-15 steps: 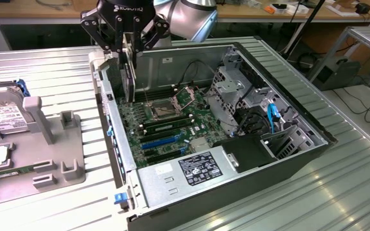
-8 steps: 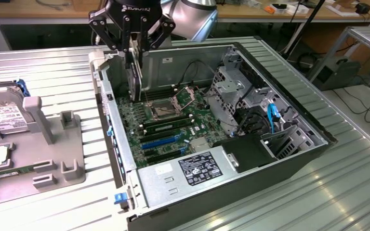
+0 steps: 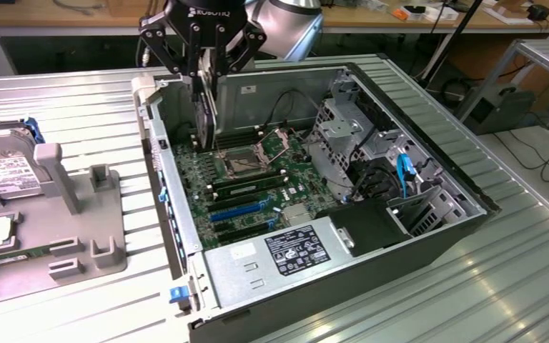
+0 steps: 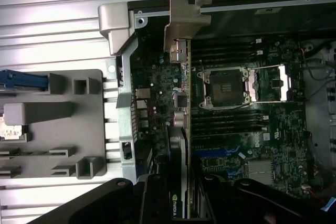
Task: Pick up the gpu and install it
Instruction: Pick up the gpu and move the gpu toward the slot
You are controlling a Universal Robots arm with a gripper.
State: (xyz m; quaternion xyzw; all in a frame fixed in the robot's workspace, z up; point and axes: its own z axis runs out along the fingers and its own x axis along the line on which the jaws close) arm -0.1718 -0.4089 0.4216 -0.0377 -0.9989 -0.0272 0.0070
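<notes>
Holding gpu (image 3: 206, 114) upright inside open computer case (image 3: 370, 293).
Gripper (image 3: 208, 71) clamped on gpu, above motherboard (image 3: 255, 196), beside CPU socket (image 3: 241, 163).

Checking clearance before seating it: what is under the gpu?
The green motherboard lies under the gpu, held on edge by the gripper; the open CPU socket sits beside. The board straight below the card's edge is hidden by the card.
</notes>
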